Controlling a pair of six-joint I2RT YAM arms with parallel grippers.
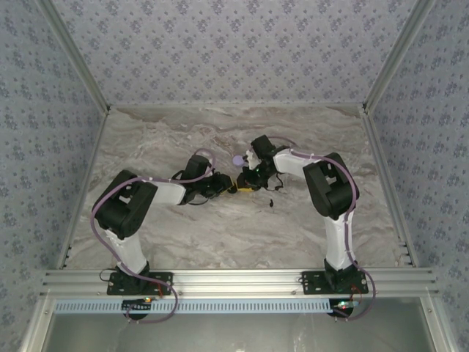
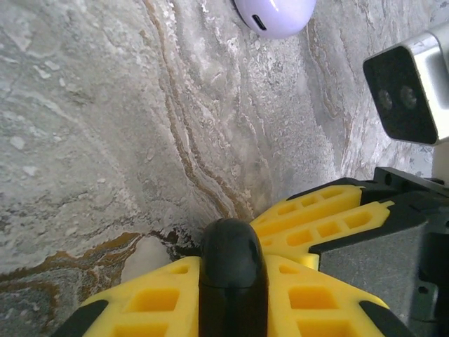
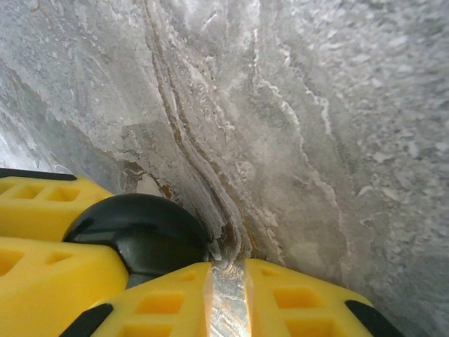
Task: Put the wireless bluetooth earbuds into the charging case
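Observation:
A glossy black charging case stands on edge with its lid seam closed, and my left gripper is shut on it between yellow fingers. From the right wrist view the same black case sits just left of my right gripper, whose fingertips are a narrow slit apart with only table between them. From above, both grippers meet mid-table: left gripper, right gripper. A tiny black piece, possibly one of the earbuds, lies just to the near side of the right gripper.
A pale lilac case, closed, lies just beyond the grippers; it is also at the top of the left wrist view as the lilac case. The right arm's wrist camera hangs close on the right. Patterned walls bound the marble table.

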